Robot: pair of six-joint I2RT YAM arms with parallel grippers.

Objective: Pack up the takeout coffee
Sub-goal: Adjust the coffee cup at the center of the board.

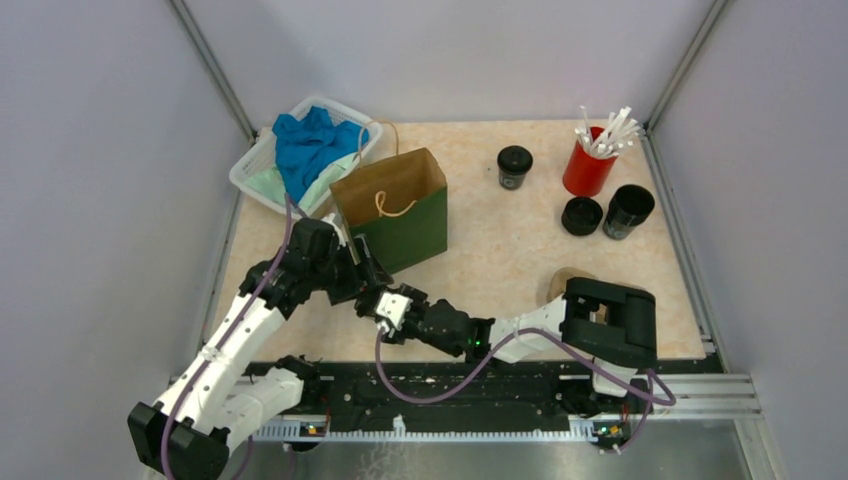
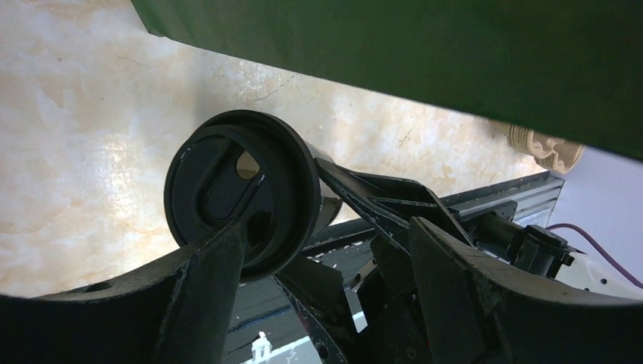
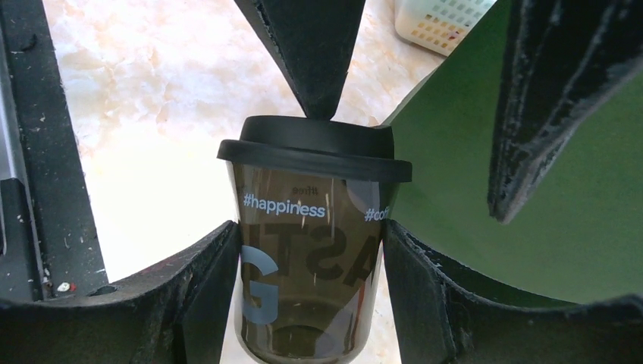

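Starting at the near edge, the black mounting rail [image 1: 450,395] spans the bench [image 1: 500,260] and carries both arm bases. The right arm is folded at its elbow near the right edge, with the forearm laid low and leftward just beyond the rail. The right pincer [image 3: 311,243] is clamped on a coffee cup [image 3: 311,220], one finger on each side of the body below the lid. The cup stands upright, but whether its base touches the bench cannot be told. The left arm rises from the near left corner, reaches forward and right, and bends its wrist down over the same cup. The left pincer [image 2: 326,231] stands wide and grips nothing. One fingertip touches the top of the lid, and the other hangs off toward the bag, apart from the cup. Clearance is tight here, because the front wall of the green paper bag [image 1: 395,215] stands just behind cup and fingers. Open bench lies to the right of the bag. A tan pulp carrier [image 1: 562,283] shows partly behind the right elbow. Farther back, a white basket [image 1: 255,165] holding a blue cloth [image 1: 305,145] sits just beside the bag at the far left corner. A lidded black cup [image 1: 514,167] stands alone mid-bench. Near the right frame are a low black round item [image 1: 581,215], a taller black cup [image 1: 628,211] and a red cup [image 1: 585,175] of white sticks.
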